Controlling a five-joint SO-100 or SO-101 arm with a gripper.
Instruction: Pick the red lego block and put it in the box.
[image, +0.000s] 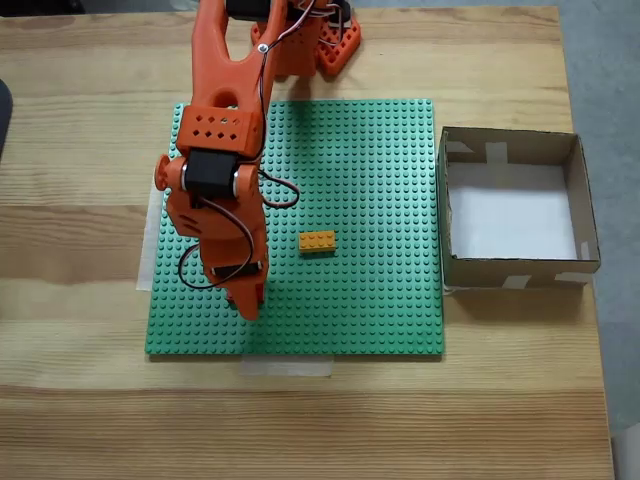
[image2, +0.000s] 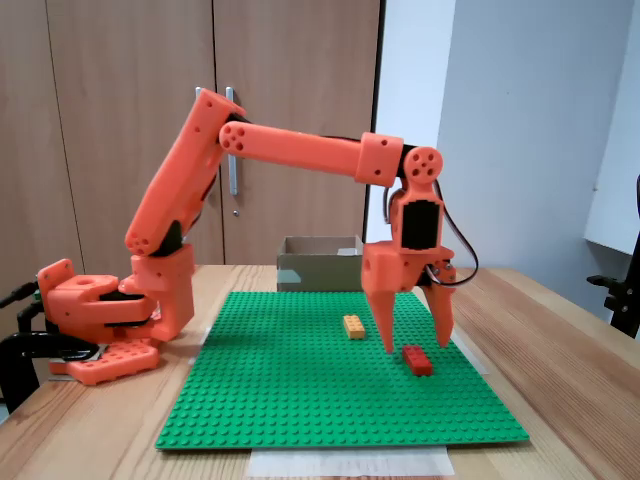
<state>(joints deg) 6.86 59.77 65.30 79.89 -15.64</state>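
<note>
Pincer poised over the red brick

In a fixed view the pincer hangs spread wide, fingertips straddling the red lego block on the green baseplate, the block's long axis running near to far; the arm reaches out, wrist pointing down, the box well apart at the back

A studded mat lies on the counter. In the top-down fixed view, the box sits just right of the mat. A small brick lies near the mat's middle. The lego block lies under the arm's fingers.
</note>
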